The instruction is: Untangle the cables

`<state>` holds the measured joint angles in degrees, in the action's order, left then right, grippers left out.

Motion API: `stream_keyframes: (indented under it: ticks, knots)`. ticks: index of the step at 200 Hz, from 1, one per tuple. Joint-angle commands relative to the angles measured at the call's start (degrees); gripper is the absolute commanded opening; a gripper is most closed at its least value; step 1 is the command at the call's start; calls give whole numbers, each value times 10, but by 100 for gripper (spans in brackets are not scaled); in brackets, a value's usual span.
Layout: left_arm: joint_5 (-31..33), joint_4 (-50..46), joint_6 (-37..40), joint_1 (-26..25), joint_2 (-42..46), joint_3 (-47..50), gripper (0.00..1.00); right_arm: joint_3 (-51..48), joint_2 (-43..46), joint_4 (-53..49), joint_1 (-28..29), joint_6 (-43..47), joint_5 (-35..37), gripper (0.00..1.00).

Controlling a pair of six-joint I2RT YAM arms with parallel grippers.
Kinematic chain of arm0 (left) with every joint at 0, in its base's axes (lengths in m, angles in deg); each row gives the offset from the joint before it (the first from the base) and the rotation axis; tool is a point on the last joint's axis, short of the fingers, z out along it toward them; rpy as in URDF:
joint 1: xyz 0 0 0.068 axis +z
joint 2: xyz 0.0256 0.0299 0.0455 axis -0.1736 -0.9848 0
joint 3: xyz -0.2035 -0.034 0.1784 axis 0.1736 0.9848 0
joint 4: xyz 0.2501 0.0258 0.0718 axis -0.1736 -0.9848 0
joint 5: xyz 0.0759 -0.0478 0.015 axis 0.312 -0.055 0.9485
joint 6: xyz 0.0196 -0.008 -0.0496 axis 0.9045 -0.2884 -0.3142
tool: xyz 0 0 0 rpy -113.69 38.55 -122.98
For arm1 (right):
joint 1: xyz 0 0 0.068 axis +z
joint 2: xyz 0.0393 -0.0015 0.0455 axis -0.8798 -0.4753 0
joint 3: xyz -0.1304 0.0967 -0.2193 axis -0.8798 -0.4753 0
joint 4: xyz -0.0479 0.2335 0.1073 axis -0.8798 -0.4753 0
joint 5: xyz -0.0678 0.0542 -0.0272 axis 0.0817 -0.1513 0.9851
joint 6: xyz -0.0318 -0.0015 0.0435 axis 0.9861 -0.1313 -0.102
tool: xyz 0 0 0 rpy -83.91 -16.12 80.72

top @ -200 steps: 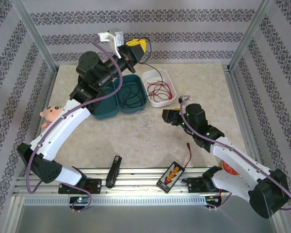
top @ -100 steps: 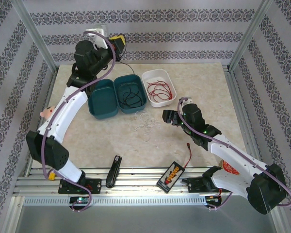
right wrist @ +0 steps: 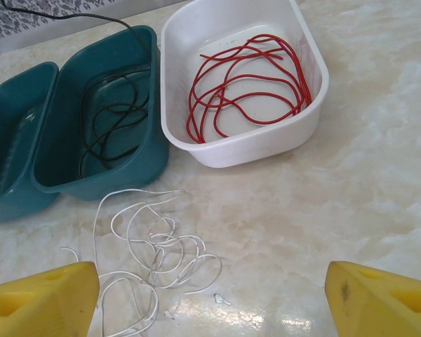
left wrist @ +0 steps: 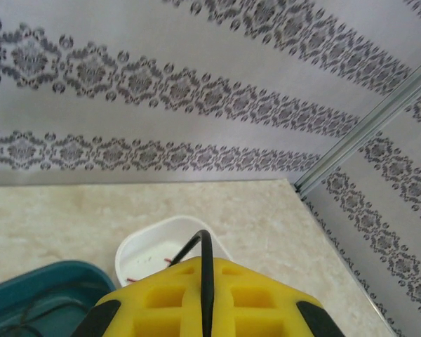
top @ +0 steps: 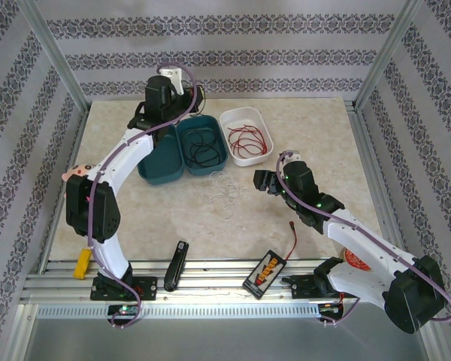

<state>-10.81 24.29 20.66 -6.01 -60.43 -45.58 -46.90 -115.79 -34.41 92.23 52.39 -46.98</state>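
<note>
The black cable [top: 203, 147] lies coiled in the right half of the teal tray [top: 159, 174], and one strand rises to my left gripper [top: 195, 98] at the tray's far rim. In the left wrist view the yellow fingers [left wrist: 252, 302] are shut on that black cable [left wrist: 205, 242]. The red cable [top: 248, 139] is coiled in the white tray [top: 240, 159]. On the table in front of the trays the white cable [top: 224, 188] lies loose. My right gripper [top: 261, 180] hovers just right of it, open, jaws wide around bare table [right wrist: 214, 302] beside the white cable [right wrist: 154, 246].
A black-and-yellow box [top: 265, 269] with a short red lead [top: 293, 233] and a black stick-shaped tool [top: 176, 265] lie near the front edge. A small doll [top: 75, 171] sits at the left by the left arm. Patterned walls and metal posts enclose the table.
The left arm has swung from high at the back down to the teal tray's far rim, still holding the black cable. The right arm has barely moved.
</note>
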Motion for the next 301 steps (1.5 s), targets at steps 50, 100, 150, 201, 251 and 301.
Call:
stream_keyframes:
  ticks: [50, 100, 150, 201, 251, 301]
  knots:
    - [17, -104, 10, -15, -28, -1, 0, 11, 7, -7, -4, -9, 16, 84]
    - [5, -181, 14, -36, -76, -16, 0, 9, 7, -7, -5, -11, 13, 85]
    - [-10, -223, 20, -51, -136, -52, 0, 4, 10, -6, -6, -15, 10, 85]
    - [-9, -274, 28, -51, -197, -93, 0, -1, 15, -4, -6, -16, 11, 85]
    - [5, -302, 40, -52, -215, -112, 24, 1, 9, -2, -7, -16, 8, 85]
    - [20, -300, 45, -51, -173, -117, 55, 7, 5, -6, -8, -15, 6, 86]
